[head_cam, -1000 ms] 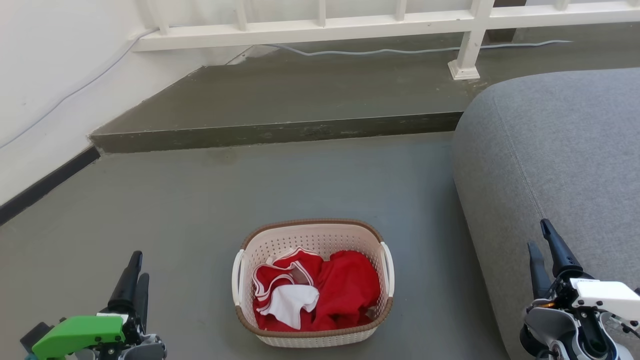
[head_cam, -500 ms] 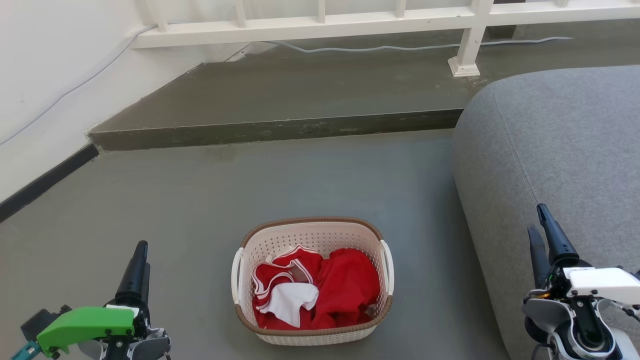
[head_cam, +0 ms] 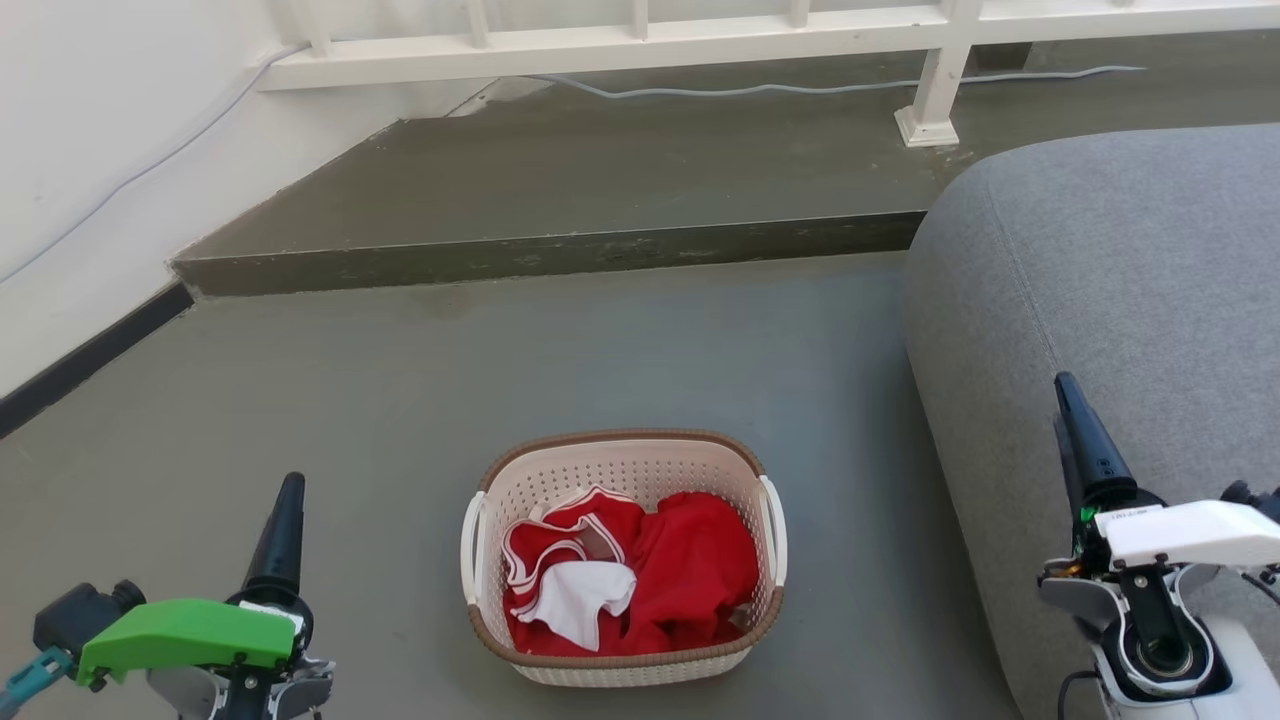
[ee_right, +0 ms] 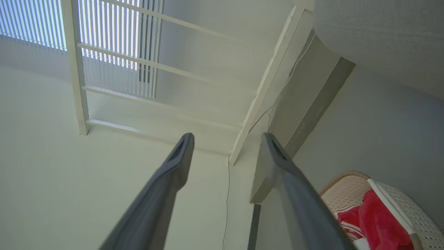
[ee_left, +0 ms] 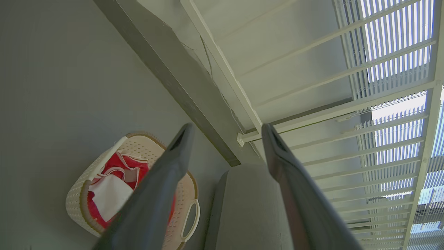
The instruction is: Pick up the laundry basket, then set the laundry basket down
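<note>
Filling the perforated laundry basket lies crumpled cloth.

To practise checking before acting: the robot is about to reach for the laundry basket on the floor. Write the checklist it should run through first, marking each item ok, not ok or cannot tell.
1. The laundry basket stands upright on the floor: ok.
2. The red clothes lie inside the basket: ok.
3. The left handle and right handle are uncovered: ok.
4. The left gripper and right gripper are open, nothing held: ok.
5. Grippers at the handles: not ok; both are apart from the basket, one on each side.
6. Right gripper's clearance from the grey sofa: cannot tell.
</note>
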